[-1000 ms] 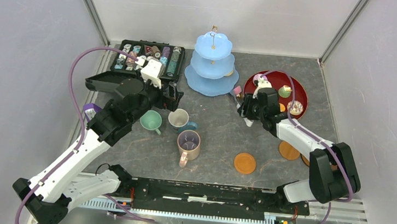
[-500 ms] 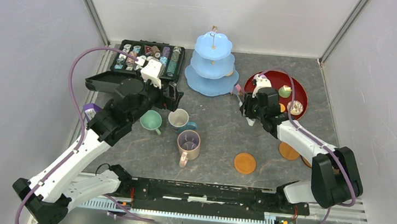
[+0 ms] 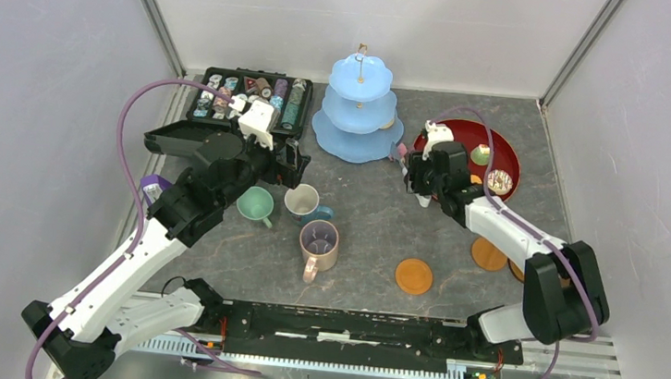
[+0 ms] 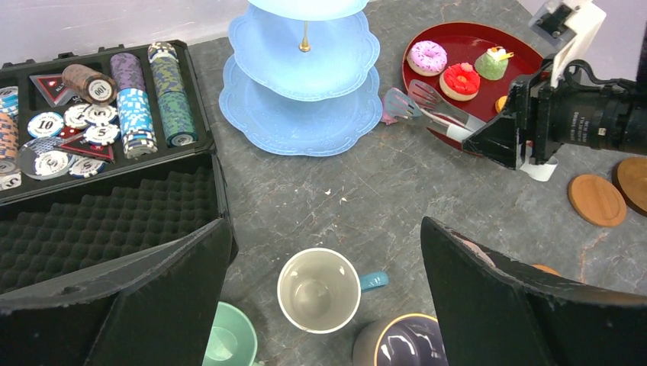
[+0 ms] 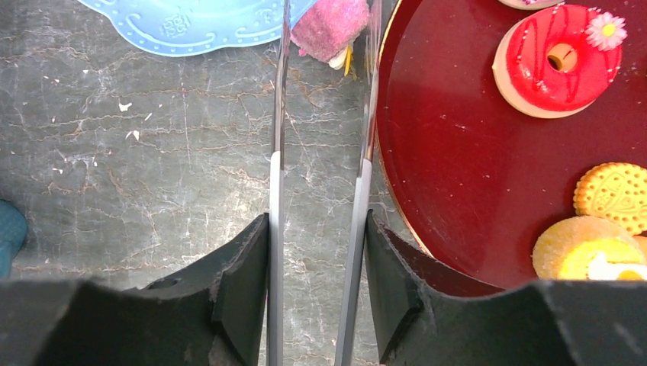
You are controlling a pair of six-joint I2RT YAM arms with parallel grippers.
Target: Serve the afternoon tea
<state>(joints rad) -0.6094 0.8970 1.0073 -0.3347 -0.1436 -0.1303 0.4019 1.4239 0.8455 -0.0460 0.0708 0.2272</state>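
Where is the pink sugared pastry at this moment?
The pink pastry is at top centre of the right wrist view, between the tips of the metal tongs, close to the rim of the pale-blue stand and just left of the red tray.

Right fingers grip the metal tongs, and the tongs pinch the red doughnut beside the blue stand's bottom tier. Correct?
Not the red doughnut. The right wrist view shows the metal tongs, gripped by the right fingers, open around a pink pastry beside the bottom tier of the blue stand; the red doughnut lies on the red tray.
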